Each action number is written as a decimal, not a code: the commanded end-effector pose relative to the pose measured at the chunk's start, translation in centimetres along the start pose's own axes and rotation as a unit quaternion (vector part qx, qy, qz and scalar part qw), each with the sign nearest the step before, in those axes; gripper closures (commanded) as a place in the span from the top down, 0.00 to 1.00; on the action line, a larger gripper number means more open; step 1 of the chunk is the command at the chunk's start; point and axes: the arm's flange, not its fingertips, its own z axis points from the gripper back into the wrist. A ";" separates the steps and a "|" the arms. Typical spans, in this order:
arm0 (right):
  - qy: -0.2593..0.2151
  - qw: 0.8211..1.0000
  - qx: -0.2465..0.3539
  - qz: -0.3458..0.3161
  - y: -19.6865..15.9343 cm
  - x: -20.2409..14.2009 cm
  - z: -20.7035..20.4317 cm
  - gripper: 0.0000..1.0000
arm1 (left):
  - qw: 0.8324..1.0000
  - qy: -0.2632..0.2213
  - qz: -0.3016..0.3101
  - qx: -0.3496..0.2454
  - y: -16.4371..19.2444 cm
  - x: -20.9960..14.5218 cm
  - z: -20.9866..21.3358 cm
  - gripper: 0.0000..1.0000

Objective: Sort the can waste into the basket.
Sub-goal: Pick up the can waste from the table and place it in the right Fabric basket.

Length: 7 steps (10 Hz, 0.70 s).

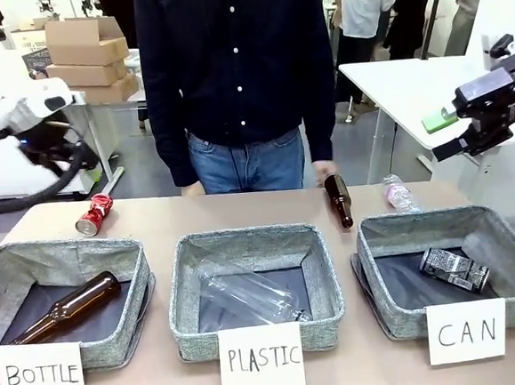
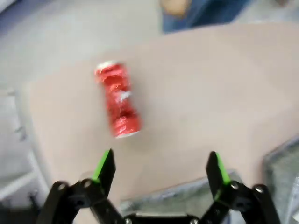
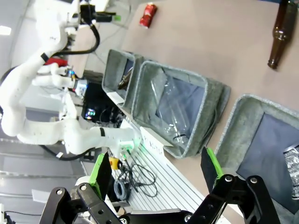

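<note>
A crushed red can (image 1: 93,214) lies on the table behind the left bin. In the left wrist view the red can (image 2: 117,100) sits ahead of my left gripper (image 2: 161,163), which is open, empty and above the table. The silver-and-black can (image 1: 454,269) lies inside the grey basket (image 1: 447,222) with the "CAN" card. My right gripper (image 1: 445,135) hovers high above the basket's far right, and in its wrist view the right gripper (image 3: 156,165) is open and empty, looking down on the basket (image 3: 243,121) and the silver-and-black can (image 3: 293,163).
The "BOTTLE" bin (image 1: 66,254) holds a brown bottle and the "PLASTIC" bin (image 1: 252,239) a clear one. A brown bottle (image 1: 338,199) and a clear plastic bottle (image 1: 400,193) lie on the table behind the bins. A person (image 1: 235,78) stands at the far edge, one hand (image 1: 324,171) near the brown bottle.
</note>
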 end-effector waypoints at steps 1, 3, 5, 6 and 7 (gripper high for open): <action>0.001 1.000 -0.001 0.015 -0.2 0.1 0.3 1.00 | 0.985 0.076 0.152 -0.042 0.8 -0.7 3.4 1.00; 0.001 1.000 -0.001 0.015 -0.2 0.1 0.3 1.00 | 1.000 0.000 0.000 0.000 0.0 0.0 0.0 1.00; 0.001 1.000 -0.001 0.015 -0.2 0.1 0.3 1.00 | 0.998 0.053 0.035 0.018 1.5 -0.1 2.1 1.00; 0.001 1.000 -0.001 0.015 -0.2 0.1 0.3 1.00 | 0.996 0.079 0.034 0.008 0.8 1.1 0.9 1.00; 0.001 1.000 -0.001 0.015 -0.2 0.1 0.3 1.00 | 0.996 0.091 0.012 -0.015 0.0 1.9 -0.5 1.00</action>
